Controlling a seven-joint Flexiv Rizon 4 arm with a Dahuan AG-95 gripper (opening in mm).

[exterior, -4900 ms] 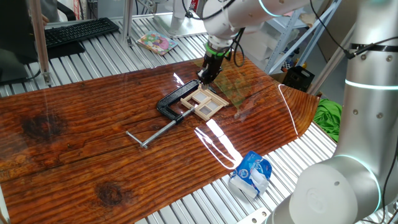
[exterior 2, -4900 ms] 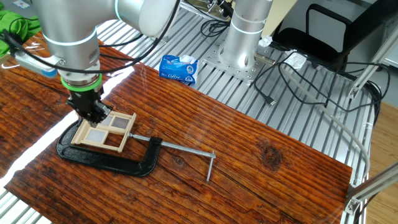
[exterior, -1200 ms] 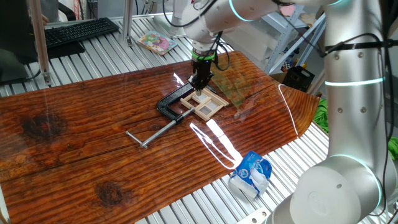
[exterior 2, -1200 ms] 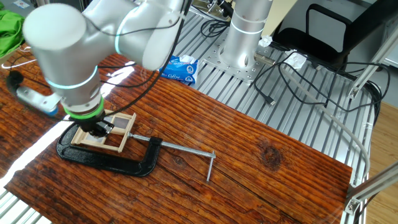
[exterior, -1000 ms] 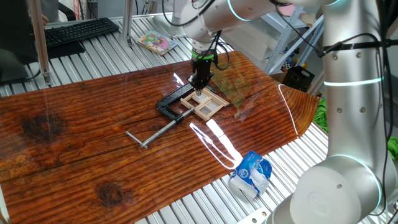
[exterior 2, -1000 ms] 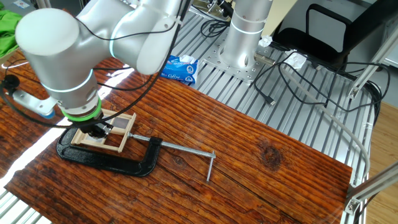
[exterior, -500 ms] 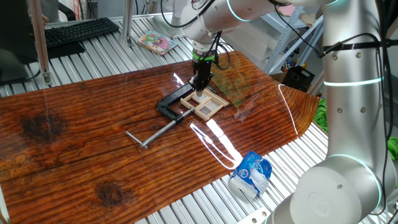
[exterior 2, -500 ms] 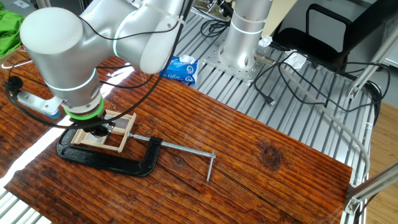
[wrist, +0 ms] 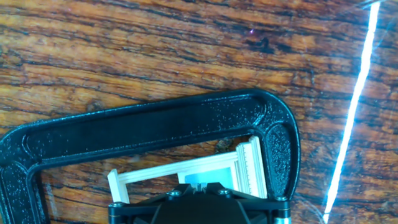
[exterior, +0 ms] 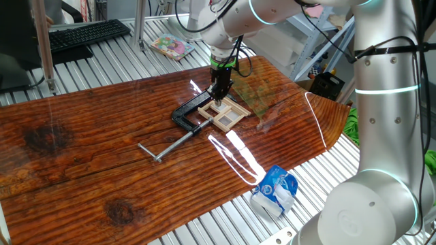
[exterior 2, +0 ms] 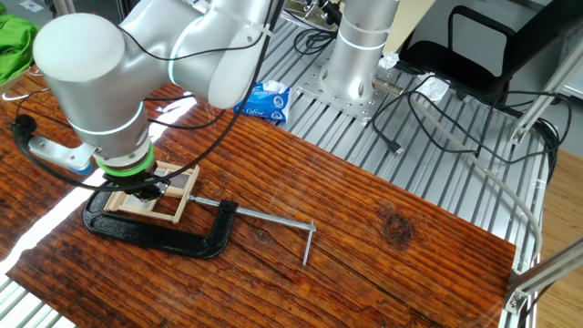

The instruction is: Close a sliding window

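A: Checking gripper (exterior: 219,97) against a second back: lower now, fingers clenched, nothing grasped, tips down on sliding window (exterior: 225,111).
B: Window location?
A: Flat on table (exterior: 102,150), inside black C-clamp (exterior 2: 155,233). Unmoved.
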